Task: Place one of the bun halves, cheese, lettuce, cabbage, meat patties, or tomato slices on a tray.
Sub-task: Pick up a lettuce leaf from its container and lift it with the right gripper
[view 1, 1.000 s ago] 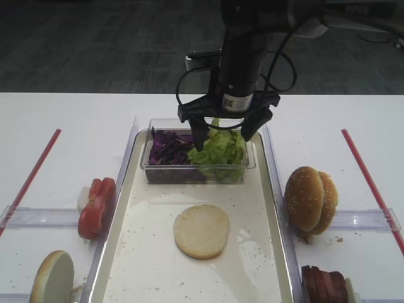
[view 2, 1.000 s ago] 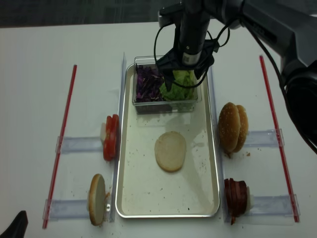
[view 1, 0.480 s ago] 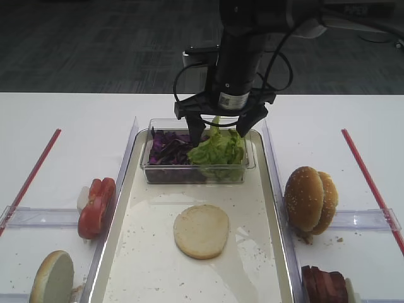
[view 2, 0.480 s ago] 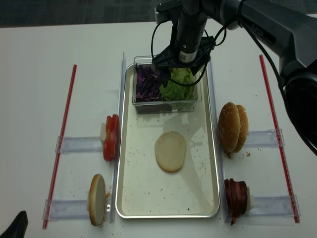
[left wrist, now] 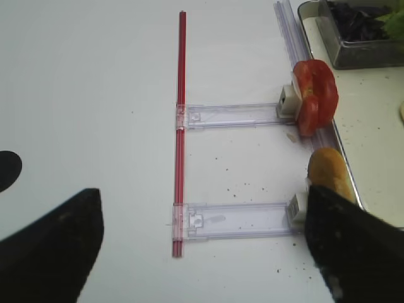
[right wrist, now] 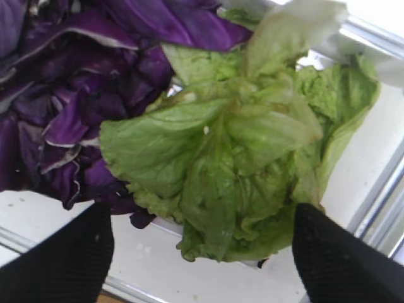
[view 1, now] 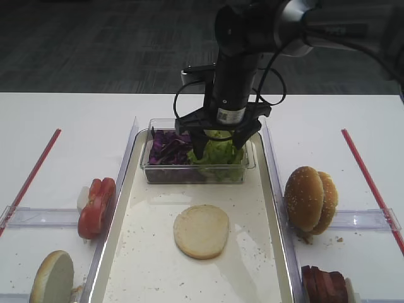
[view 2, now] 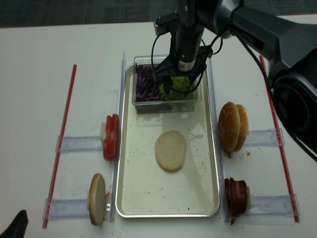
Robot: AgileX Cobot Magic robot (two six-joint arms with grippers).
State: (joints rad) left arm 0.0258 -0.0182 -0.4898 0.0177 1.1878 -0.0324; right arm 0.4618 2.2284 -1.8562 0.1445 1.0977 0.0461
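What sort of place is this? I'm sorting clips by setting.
Likely a lab bench staged for burger assembly rather than a real kitchen: a plain white table marked with red strips, ingredients parked in clear holders, and a metal tray under a robot tool.

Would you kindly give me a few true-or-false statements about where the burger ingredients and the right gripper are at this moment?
1. The right gripper has its fingers either side of the lettuce. True.
2. The lettuce shares a clear tub with purple cabbage. True.
3. A sesame bun lies flat on the tray. False: a pale bun half lies there, and the sesame buns stand beside the tray.
4. The tomato slices lie inside the tray. False: they stand outside it, on its left.
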